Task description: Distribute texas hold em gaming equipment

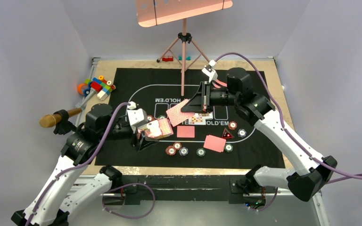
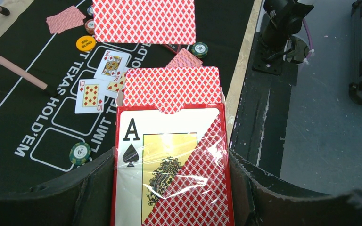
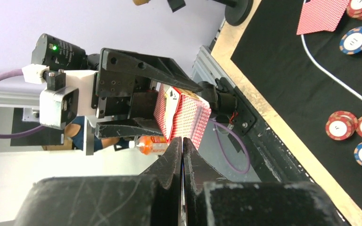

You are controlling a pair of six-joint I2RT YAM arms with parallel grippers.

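My left gripper (image 2: 169, 188) clamps the card box (image 2: 169, 160), jaws set to its width, and the deck (image 2: 172, 89) pokes out past my fingertips. A green chip (image 2: 80, 153) lies to their left on the mat (image 2: 221, 23), with face-up cards (image 2: 90, 96) farther out. Beyond the deck, my right gripper (image 3: 183, 141) is pinched tight on one playing card (image 2: 143, 21).

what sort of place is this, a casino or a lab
Most likely a robotics lab cell, not a casino: two robot arms bolted to the table edge, plain white walls boxing it in, and a printed hold'em mat with chips and cards.
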